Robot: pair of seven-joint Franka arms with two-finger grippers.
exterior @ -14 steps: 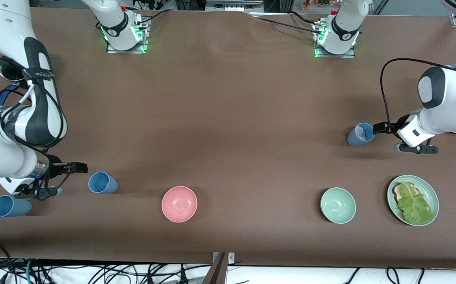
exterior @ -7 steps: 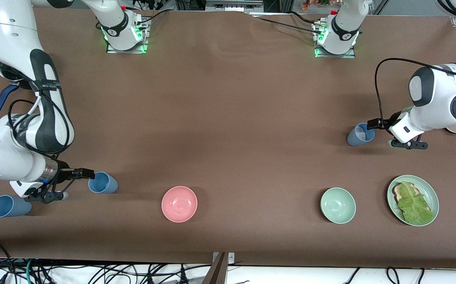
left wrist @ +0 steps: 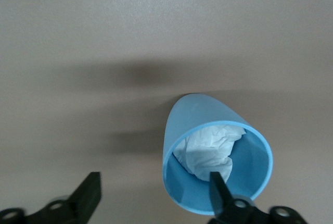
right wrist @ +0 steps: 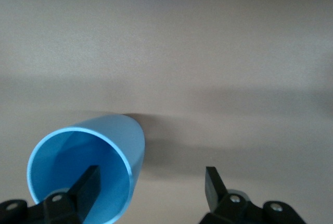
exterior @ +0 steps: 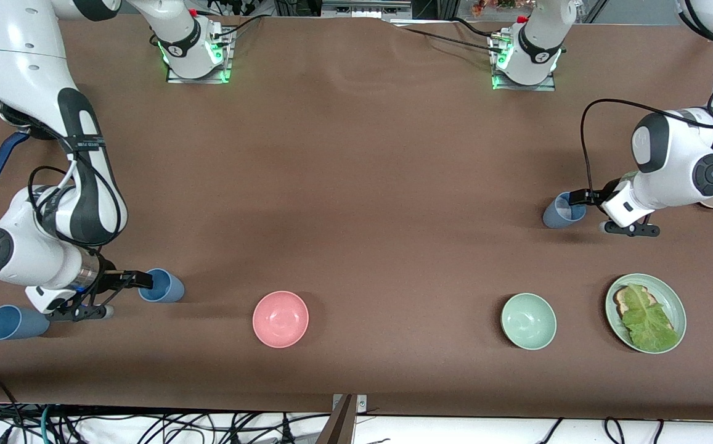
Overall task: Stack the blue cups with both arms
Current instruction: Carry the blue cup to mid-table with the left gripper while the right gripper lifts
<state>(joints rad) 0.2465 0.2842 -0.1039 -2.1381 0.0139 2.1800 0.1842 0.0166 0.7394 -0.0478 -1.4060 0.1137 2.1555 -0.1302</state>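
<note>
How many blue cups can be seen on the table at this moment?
3: one blue cup at the left gripper; a second cup at the right gripper; a third cup nearest the camera, at the right arm's end.

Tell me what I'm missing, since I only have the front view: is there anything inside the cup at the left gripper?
Observer: Yes. The left wrist view shows crumpled white paper inside the left gripper's cup.
Operator: Are the jaws around that cup?
Observer: Not around the whole cup. The left gripper is open, with one finger at the cup's mouth and the other outside, clear of the wall.
Operator: Does the right gripper's cup hold paper too?
Observer: No. In the right wrist view, the right gripper's cup is empty inside.
</note>
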